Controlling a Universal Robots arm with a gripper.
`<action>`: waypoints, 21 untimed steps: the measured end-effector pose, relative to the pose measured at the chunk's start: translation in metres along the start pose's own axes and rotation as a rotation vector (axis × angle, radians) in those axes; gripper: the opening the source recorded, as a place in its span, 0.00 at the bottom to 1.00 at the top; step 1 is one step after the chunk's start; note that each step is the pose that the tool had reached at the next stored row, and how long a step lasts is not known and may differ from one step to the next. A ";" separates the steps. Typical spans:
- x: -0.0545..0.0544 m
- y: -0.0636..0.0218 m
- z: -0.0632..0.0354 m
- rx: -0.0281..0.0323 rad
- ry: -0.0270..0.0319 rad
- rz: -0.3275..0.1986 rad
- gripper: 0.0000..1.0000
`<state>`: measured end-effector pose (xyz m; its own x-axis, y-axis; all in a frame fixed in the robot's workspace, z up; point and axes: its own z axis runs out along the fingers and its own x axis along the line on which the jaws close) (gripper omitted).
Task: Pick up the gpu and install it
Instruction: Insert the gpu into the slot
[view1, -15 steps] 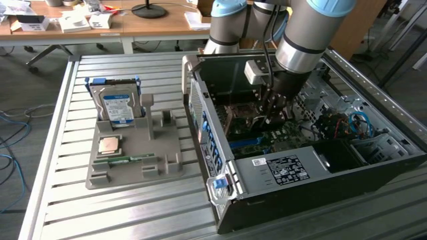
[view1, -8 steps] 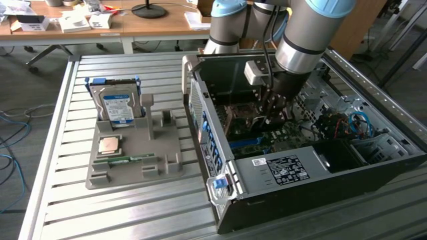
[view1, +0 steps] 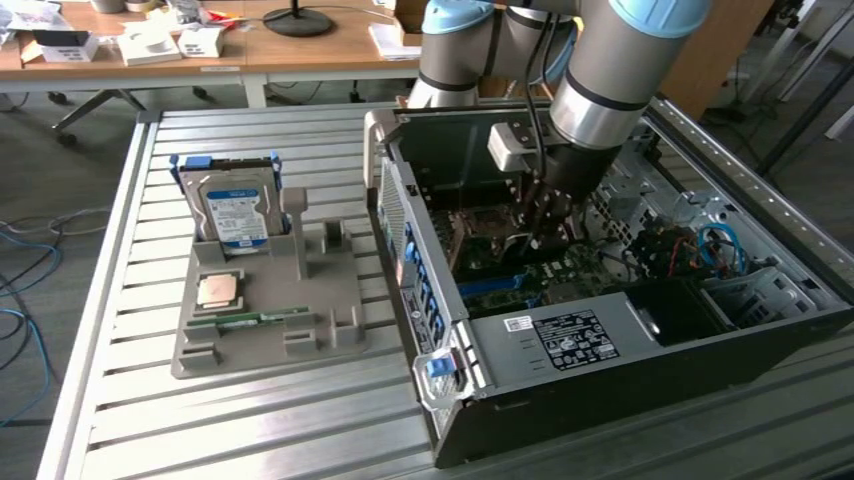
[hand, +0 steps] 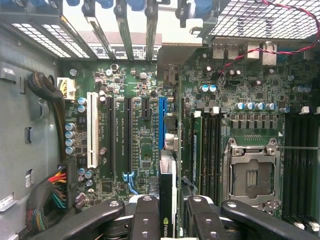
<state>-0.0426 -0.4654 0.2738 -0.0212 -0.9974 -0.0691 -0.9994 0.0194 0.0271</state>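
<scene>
Now you see gripper (hand: 167, 216) jaws partly closed, clamped on gpu (hand: 167, 187); card stands edge-on between fingers (hand: 145, 220), in line with blue slot (hand: 162, 122).

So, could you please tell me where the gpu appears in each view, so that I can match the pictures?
Exterior view: the gpu hangs, brown face showing, beneath the gripper inside the open case.
Wrist view: the gpu is edge-on and dark, clamped between the fingers.
Shared landmark: the blue slot, in line with the card.
</scene>
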 end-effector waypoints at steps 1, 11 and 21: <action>0.000 0.0000 0.0001 0.0000 0.0000 0.000 0.26; 0.000 0.0018 0.0017 0.0003 -0.0002 0.000 0.26; 0.001 0.0030 0.0069 0.0027 0.0000 0.000 0.26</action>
<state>-0.0457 -0.4654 0.2670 -0.0211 -0.9974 -0.0690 -0.9995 0.0194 0.0243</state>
